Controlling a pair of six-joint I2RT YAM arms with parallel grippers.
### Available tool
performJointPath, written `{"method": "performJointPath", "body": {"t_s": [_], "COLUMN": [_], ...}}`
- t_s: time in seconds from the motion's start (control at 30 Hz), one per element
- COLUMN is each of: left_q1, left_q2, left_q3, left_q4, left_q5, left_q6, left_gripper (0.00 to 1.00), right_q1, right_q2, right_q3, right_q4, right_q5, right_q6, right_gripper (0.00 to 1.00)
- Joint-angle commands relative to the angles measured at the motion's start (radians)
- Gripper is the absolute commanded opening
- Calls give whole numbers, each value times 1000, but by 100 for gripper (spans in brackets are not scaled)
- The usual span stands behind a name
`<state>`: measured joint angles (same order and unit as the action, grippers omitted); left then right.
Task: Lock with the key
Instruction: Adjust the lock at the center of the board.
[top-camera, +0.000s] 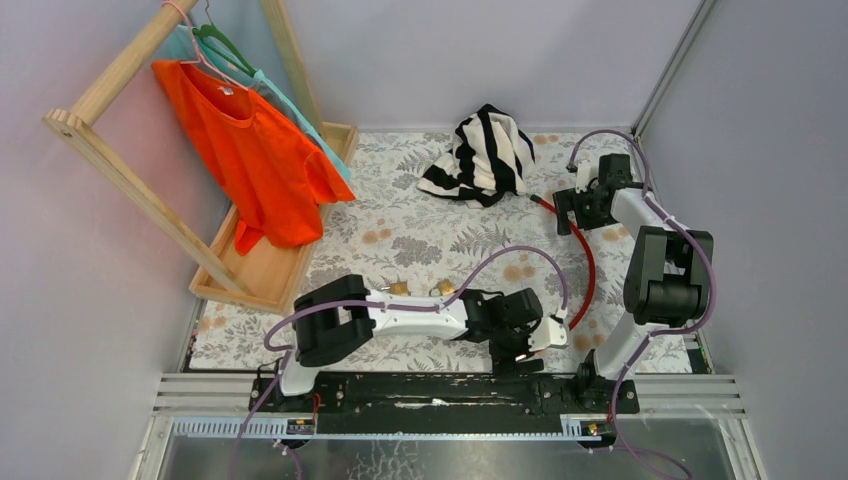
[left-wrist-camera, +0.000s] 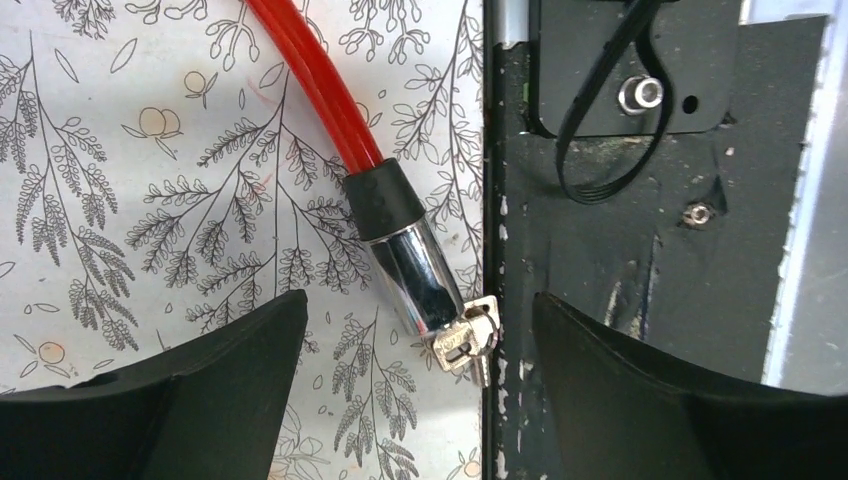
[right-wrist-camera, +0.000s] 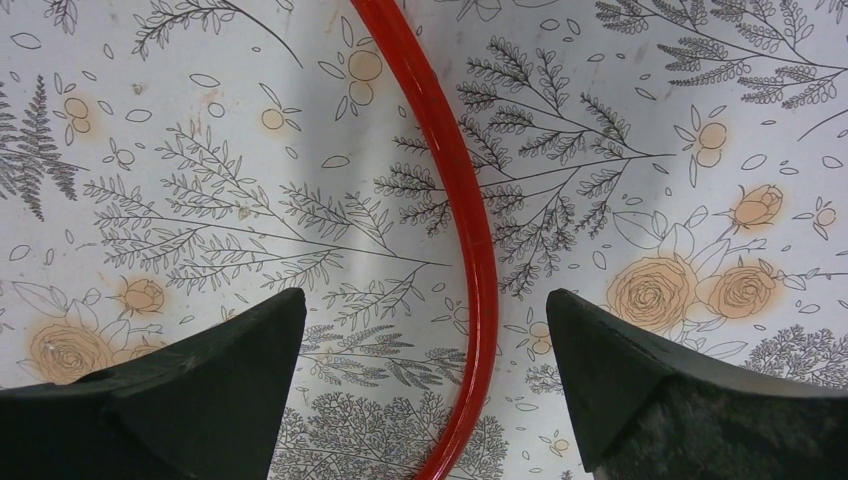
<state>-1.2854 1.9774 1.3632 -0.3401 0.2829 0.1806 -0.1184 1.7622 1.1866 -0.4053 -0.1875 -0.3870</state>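
From above, the red cable (top-camera: 588, 262) lies on the worktop (top-camera: 420, 235), running from the right end effector (top-camera: 572, 207) to the left end effector (top-camera: 547, 336). Left wrist: jaws spread, with the chrome lock end (left-wrist-camera: 420, 275) and key (left-wrist-camera: 468, 342) between them, touching neither. Right wrist: jaws spread, cable passing between them.
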Motion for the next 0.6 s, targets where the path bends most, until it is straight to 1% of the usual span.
{"method": "performJointPath", "body": {"t_s": [0.0, 0.13, 0.3, 0.43, 0.57], "left_q1": [-8, -2, 21, 57, 131], "left_q2": [20, 35, 44, 41, 21], "left_q3": [10, 7, 13, 9, -21], "left_q4": [93, 108, 104, 97, 91], "left_q5": [-79, -115, -131, -129, -115], "left_q6": [-2, 41, 87, 119, 146], "left_gripper": [87, 78, 69, 65, 64], "right_q1": [-4, -4, -3, -3, -2], "right_q2": [-11, 33, 114, 189, 252], "right_q3": [9, 45, 119, 198, 266], "right_q4": [20, 2, -23, -60, -98], "right_q5": [-42, -47, -60, -89, -110], "right_q6": [9, -18, -70, -117, -159], "right_gripper": [97, 95, 90, 86, 82]}}
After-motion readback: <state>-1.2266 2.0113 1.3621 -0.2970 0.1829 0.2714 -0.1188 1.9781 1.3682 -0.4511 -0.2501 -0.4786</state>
